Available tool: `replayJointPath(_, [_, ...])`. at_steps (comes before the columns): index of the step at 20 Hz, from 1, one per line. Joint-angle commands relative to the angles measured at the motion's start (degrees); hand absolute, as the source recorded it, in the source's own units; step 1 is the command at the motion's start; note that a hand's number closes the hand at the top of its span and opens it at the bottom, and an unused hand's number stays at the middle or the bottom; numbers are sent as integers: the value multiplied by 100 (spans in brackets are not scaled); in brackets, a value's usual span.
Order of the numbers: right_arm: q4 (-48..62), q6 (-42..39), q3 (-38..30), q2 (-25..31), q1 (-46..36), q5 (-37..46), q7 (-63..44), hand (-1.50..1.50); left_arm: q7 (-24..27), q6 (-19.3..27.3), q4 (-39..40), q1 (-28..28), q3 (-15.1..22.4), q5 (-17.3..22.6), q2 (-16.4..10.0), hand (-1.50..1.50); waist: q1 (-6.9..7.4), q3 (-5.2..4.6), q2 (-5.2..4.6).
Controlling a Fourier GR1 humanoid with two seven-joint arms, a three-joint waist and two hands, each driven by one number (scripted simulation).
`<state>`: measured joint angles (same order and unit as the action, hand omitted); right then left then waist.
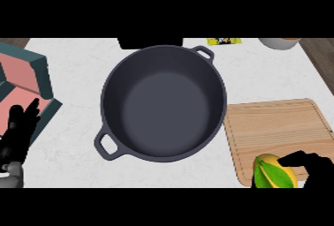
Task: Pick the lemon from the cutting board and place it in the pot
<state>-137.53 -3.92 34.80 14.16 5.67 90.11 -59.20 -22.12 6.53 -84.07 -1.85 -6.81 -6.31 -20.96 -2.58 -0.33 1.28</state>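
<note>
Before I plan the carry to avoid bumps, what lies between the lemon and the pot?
In the head view, only bare cutting board and a sliver of white counter lie between the lemon and the pot; nothing stands there.

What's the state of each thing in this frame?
Pot: upright, empty.
Cutting board: lying flat.
Lemon: on the cutting board's near edge, not in the pot.
Right robot hand: at the lemon, grip unclear.
Left robot hand: open, resting at left edge.

Dark pot (163, 101) at centre, lemon (271, 173) on cutting board (274, 126) near corner, right hand (314, 170) touching it, left hand (16, 132) resting at left
</note>
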Motion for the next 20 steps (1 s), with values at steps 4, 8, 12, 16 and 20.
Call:
replayJointPath(4, [-1171,-2024,1188,-622,-1127,1391,-442,150,4,16,79,-221,139,-139,87,0,147,-11,-57])
replayJointPath(8, [-758,-2840,1094,-1381,-2244,997,-538,150,111,43,259,-282,113,-210,85,0,218,-9,-85])
replayJointPath(12, [251,-2461,724,-1401,-2909,335,-1161,150,-7,-84,24,-233,245,-168,136,0,409,-2,-106])
replayJointPath(16, [765,-2307,304,-1408,-3278,-322,-1485,150,77,-55,23,-356,212,-222,88,0,448,8,-132])
replayJointPath(20, [1403,-2241,-198,-1411,-3935,-1005,-1729,150,-17,-158,201,-534,240,-201,89,0,469,7,-145])
